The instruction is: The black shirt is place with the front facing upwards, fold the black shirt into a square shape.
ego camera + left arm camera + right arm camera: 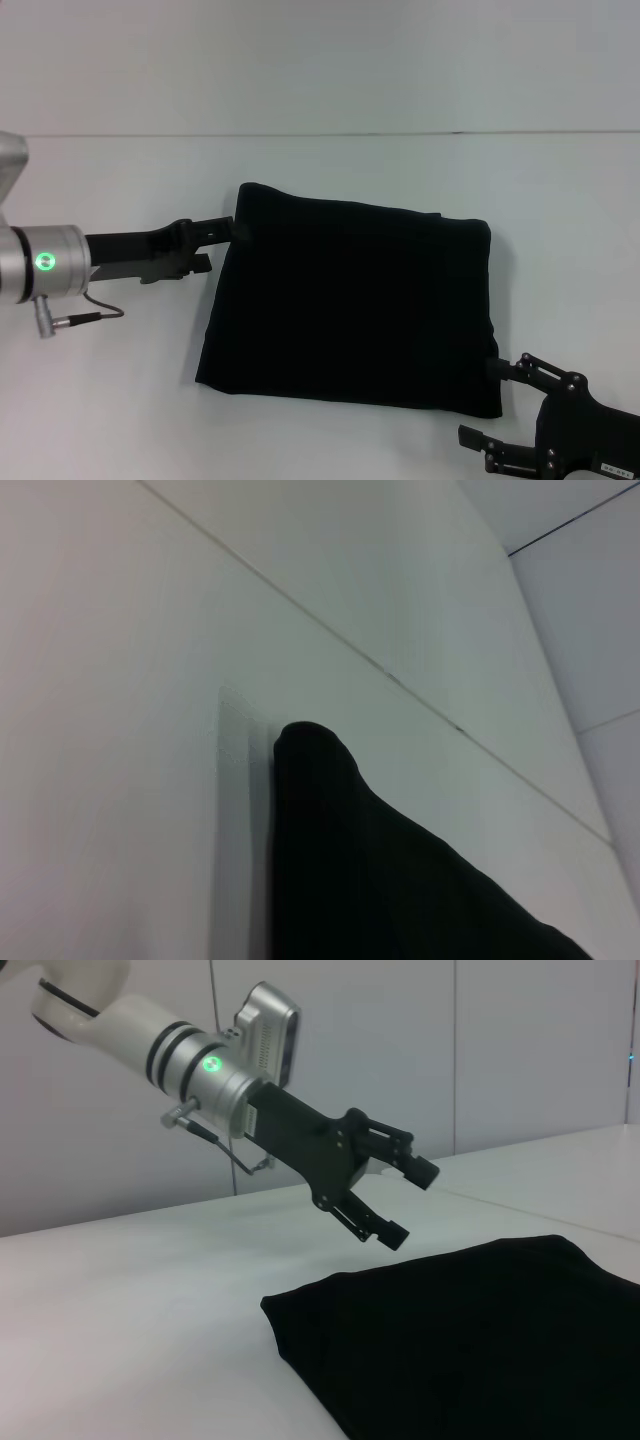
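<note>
The black shirt (350,300) lies on the white table (120,410) as a roughly square, flat bundle with plain black cloth on top. My left gripper (220,245) is open at the shirt's far left corner. In the right wrist view the left gripper (410,1203) hangs a little above the table, clear of the shirt (480,1340), with nothing between its fingers. My right gripper (482,402) is open just off the shirt's near right corner, one fingertip close to the hem. The left wrist view shows only one rounded shirt corner (380,880).
The white table continues beyond a seam (320,135). A thin cable (90,315) loops under the left wrist. Bare tabletop surrounds the shirt on all sides.
</note>
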Motion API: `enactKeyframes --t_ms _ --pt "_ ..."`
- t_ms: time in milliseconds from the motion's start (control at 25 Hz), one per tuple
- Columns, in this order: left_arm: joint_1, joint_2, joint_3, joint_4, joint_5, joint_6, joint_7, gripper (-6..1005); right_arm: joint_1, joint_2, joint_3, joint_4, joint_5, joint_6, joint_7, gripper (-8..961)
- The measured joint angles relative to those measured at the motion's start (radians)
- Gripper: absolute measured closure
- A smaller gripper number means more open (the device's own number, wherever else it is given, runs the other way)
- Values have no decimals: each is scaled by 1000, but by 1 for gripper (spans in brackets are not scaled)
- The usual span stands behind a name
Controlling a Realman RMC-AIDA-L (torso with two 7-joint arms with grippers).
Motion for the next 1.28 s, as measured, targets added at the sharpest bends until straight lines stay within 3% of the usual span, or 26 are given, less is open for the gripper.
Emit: enactKeyframes --t_ms 280,880,1120,1280 --pt "-19 -16 48 -12 1 -132 -2 62 1 0 1 0 1 5 3 28" --pt "-52 -52 91 -33 -1 -177 11 66 10 -1 3 0 2 -1 12 28" --pt "-43 -54 101 -26 -4 -192 12 69 11 -1 2 0 2 -3 17 28" --pt "-39 -51 92 -23 -10 -196 9 138 11 -1 2 0 2 -5 17 29"
